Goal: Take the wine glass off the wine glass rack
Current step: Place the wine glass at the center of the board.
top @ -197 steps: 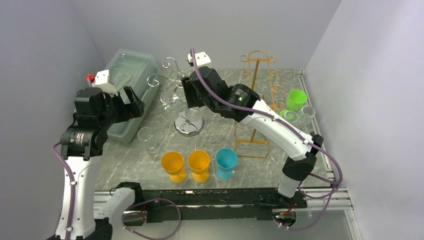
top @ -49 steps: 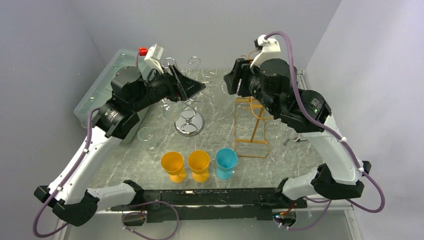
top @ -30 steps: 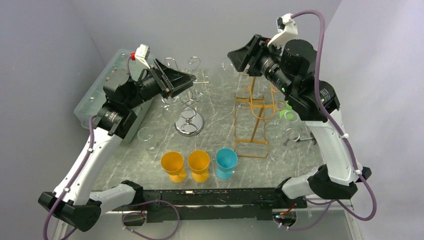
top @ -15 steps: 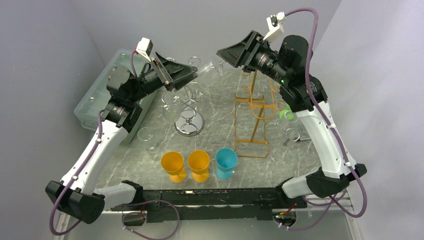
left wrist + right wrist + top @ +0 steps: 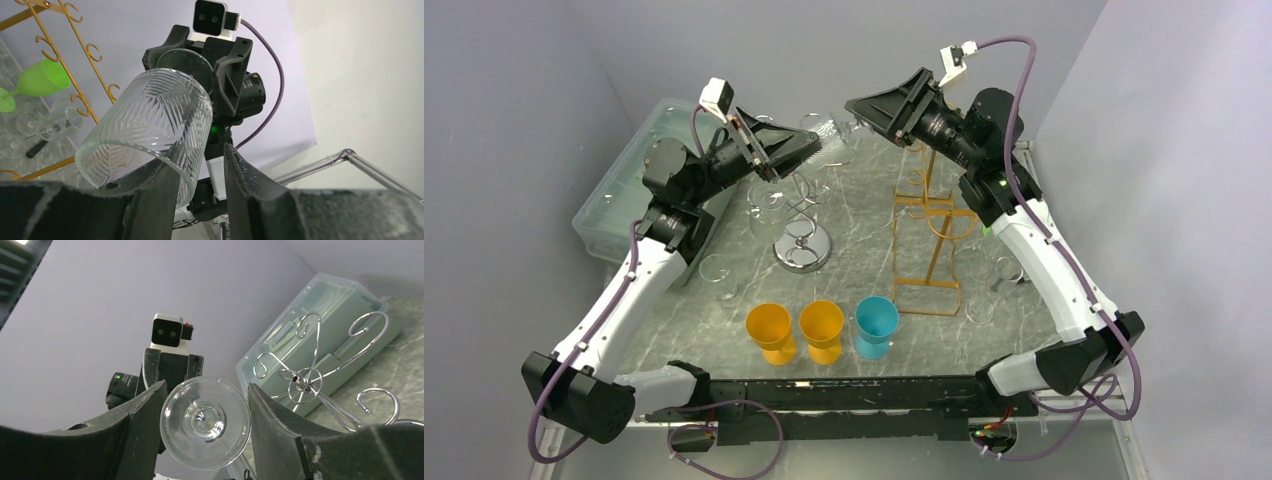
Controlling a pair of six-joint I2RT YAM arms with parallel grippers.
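A clear ribbed wine glass (image 5: 839, 130) hangs in the air above the back of the table, lying sideways between my two raised arms. My right gripper (image 5: 861, 107) is shut on its round foot (image 5: 205, 422), one finger on each side. My left gripper (image 5: 810, 150) meets the bowl (image 5: 150, 130) from the other end. One of its fingers (image 5: 155, 200) is inside the rim and the other (image 5: 240, 170) stands outside, with a gap to the glass wall. The chrome wine glass rack (image 5: 801, 215) stands below on its round base, and its hooks (image 5: 300, 380) show in the right wrist view.
A gold wire rack (image 5: 929, 215) stands right of the chrome one. A clear plastic bin (image 5: 639, 190) sits at the back left. Two orange cups (image 5: 770, 330) and a blue cup (image 5: 876, 325) line the front. Clear glasses (image 5: 716, 270) and a green glass (image 5: 996, 230) lie around.
Both arms have risen and drawn together. The right gripper carried the glass up and the left gripper came across to meet it and has narrowed its jaws around the bowl's rim.
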